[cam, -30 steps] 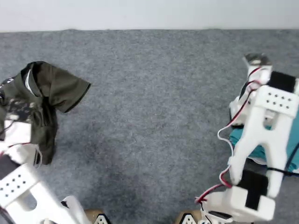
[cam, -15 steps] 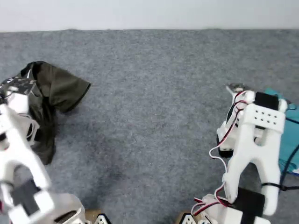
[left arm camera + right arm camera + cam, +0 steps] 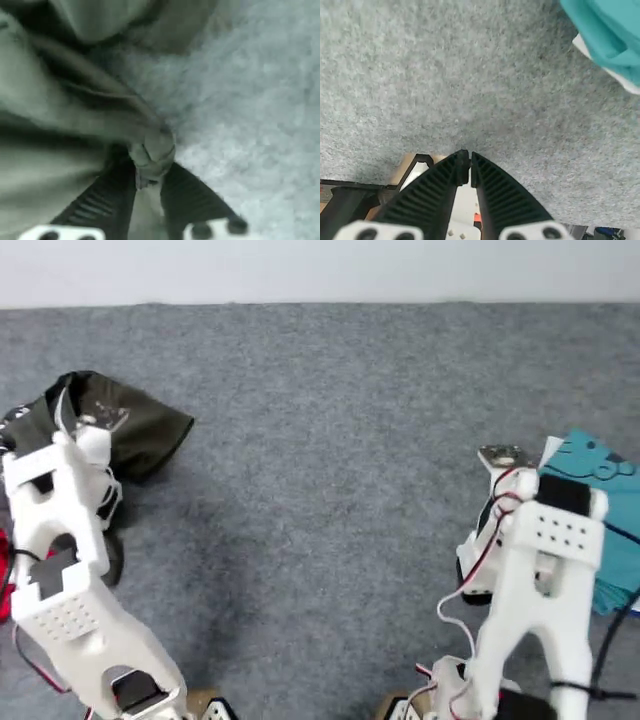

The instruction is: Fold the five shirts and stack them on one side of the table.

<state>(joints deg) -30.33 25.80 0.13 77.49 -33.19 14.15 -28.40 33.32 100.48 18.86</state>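
On the grey felt-covered table (image 3: 330,470), the dark olive crumpled shirt (image 3: 145,425) lies bunched at the table's left side, toward its far edge. The left gripper (image 3: 148,172) is over it, its ribbed black fingers (image 3: 100,200) clenched on a small rolled fold of the cloth. The left wrist view shows that pinch of fabric squeezed between the tips, with the rest of the garment heaped beside it and bare table just past it. A grip on one edge like this is, I judge, meant to drag the shirt toward the table's middle, where there is room to spread it flat before folding. At the table's right side sits the folded teal shirt (image 3: 600,475), with a white layer (image 3: 602,62) showing under its edge that may be another folded garment; this looks like the chosen stacking side. The right gripper (image 3: 466,162) hangs over bare table between that pile and the table's near edge, its jaws pressed together on nothing, probably parked clear so the middle is free. How many shirts the pile holds cannot be told, so the task seems partway through, with the olive one yet to be flattened.
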